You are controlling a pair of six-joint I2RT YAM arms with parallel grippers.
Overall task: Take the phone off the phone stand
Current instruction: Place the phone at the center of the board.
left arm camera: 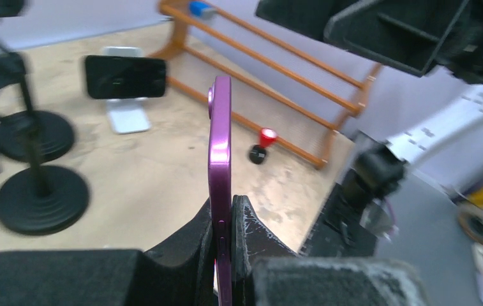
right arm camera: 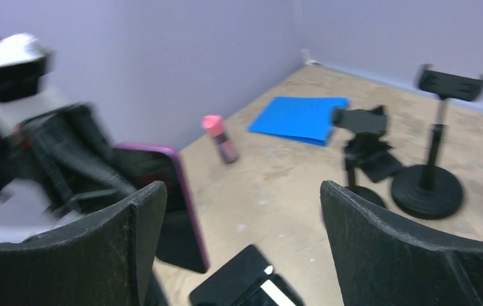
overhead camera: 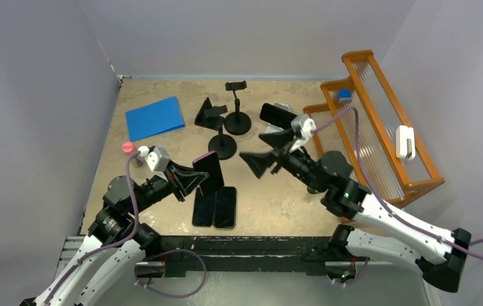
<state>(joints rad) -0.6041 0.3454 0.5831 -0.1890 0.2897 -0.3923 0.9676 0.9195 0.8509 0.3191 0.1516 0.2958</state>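
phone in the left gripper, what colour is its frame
The phone has a glossy purple frame, clearest in the left wrist view.

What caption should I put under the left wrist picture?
Left claw pinches a purple phone, seen edge-on; a black phone sits on a white stand behind.

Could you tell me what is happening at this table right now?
The left pincer is shut on a purple phone, holding it on edge off the table, close to two dark phones lying flat. The right pincer is open and empty beside it. At the back, a black phone sits on a white stand, and the black clamp stands nearby hold nothing.
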